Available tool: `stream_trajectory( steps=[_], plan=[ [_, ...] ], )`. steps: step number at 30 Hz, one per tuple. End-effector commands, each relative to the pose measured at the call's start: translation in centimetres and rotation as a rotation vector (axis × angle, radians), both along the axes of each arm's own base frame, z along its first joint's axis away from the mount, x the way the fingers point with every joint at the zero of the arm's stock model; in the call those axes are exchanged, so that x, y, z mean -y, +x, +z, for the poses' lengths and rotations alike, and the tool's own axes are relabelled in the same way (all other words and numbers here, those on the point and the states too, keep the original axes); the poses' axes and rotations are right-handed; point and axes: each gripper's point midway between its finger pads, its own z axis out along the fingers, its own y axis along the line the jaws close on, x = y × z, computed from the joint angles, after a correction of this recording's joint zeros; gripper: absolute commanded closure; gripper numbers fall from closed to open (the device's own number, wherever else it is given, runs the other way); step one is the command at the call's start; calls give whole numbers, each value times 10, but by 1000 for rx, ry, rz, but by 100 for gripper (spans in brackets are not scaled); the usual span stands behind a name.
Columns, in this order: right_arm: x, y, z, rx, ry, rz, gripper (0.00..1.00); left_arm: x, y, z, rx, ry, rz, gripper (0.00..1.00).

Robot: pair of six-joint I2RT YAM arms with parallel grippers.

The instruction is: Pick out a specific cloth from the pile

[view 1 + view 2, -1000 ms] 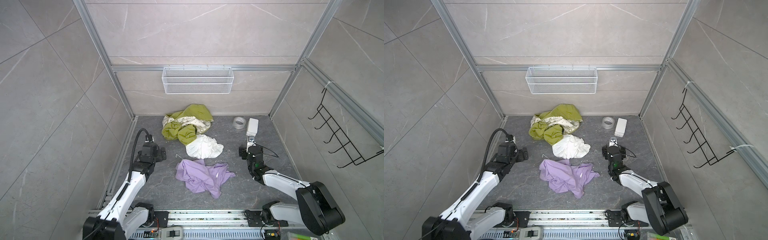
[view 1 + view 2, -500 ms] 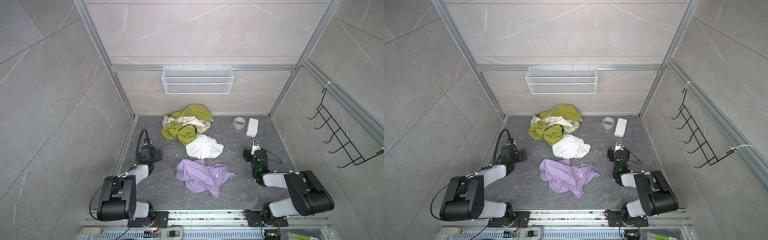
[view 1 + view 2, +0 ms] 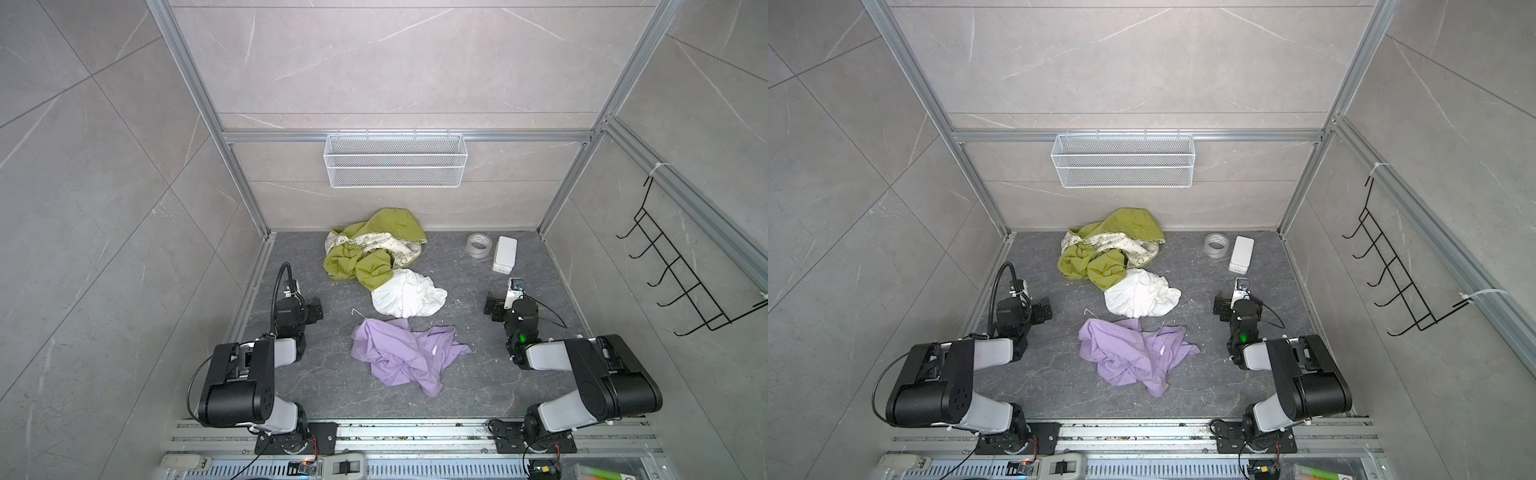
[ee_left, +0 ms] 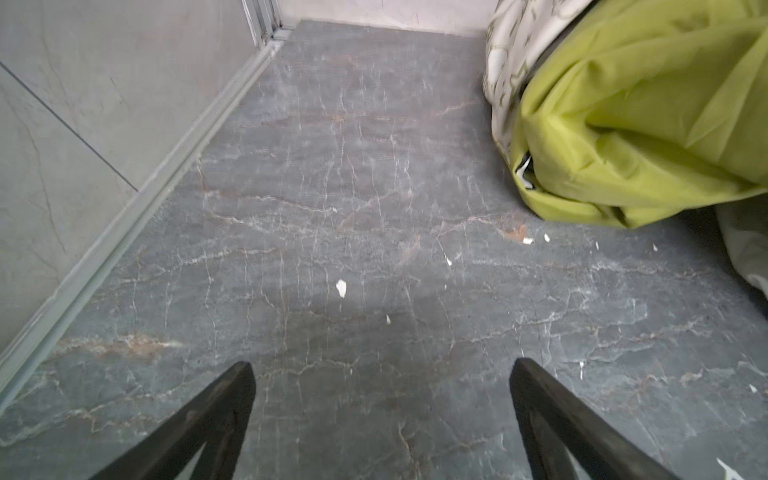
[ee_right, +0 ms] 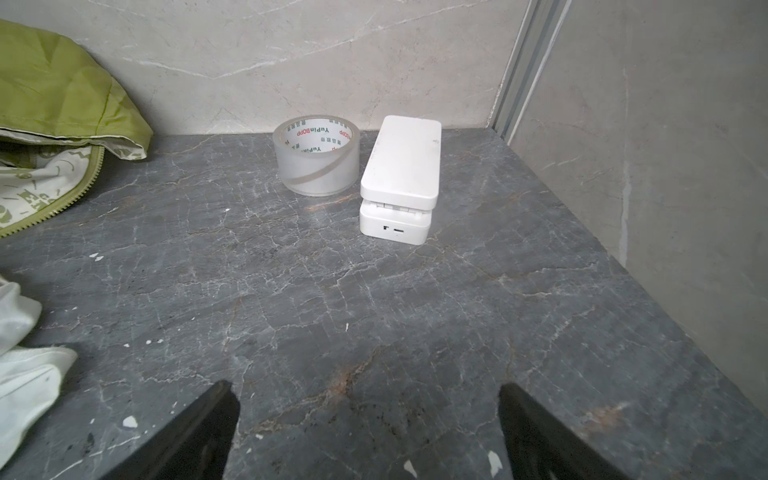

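Lilac cloth (image 3: 405, 353) lies alone at lower centre in both top views, apart from the pile (image 3: 374, 249); your arms have folded back since a second ago, so the pick looks finished. Left gripper (image 4: 380, 415) and right gripper (image 5: 368, 432) both stand spread, empty. White cloth (image 3: 407, 297), tape (image 5: 316, 156) and box (image 5: 401, 183) block nothing.

Pale grey marble-look wall panels (image 3: 395, 62) in aluminium framing enclose a dark veined stone floor (image 3: 332, 386). At twelve o'clock hangs a white wire basket (image 3: 395, 166); at three o'clock, a black hook rack (image 3: 681, 286). Lighting seems even and diffuse.
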Motion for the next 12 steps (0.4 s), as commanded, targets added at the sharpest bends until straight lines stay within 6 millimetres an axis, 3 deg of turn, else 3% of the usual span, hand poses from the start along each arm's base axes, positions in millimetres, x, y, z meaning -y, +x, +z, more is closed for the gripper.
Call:
stream_trajectory(
  steps=[1, 12],
  plan=[
    [-1, 5, 0, -6, 21, 4, 0, 0, 10, 19, 98, 20, -21, 2],
    [0, 5, 1, 0, 19, 4, 0, 1, 9, 19, 96, 19, -25, 0]
  ],
)
